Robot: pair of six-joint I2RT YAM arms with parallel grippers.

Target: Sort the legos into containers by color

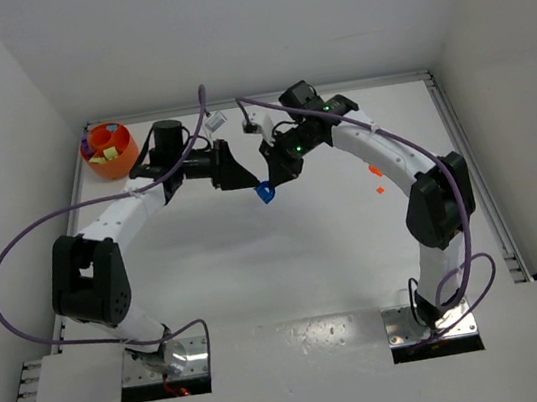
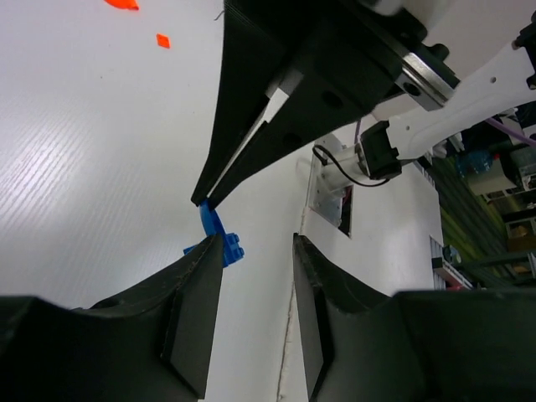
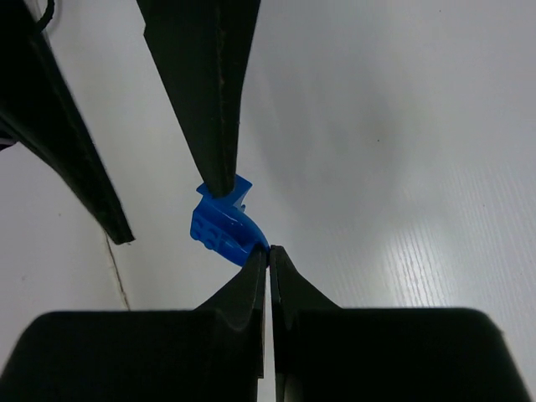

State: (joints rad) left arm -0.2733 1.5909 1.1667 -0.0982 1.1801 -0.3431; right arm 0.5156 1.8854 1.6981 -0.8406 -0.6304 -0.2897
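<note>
One blue lego (image 1: pixel 265 193) hangs between the two gripper tips near the middle of the table. My right gripper (image 3: pixel 268 249) is shut, pinching the thin curved end of that lego (image 3: pixel 219 230). My left gripper (image 2: pixel 257 239) is open, its jaws partly apart with only table showing between them. One of its fingertips (image 3: pixel 222 186) touches the lego's far side, and the lego (image 2: pixel 219 244) peeks past that tip. The orange bowl container (image 1: pixel 111 162) stands at the far left corner with several yellow-green, purple and red legos in it.
Two small orange legos (image 1: pixel 373 172) lie on the table right of the grippers, under the right arm. White walls enclose the table on three sides. A purple cable loops off the left arm (image 1: pixel 88 278).
</note>
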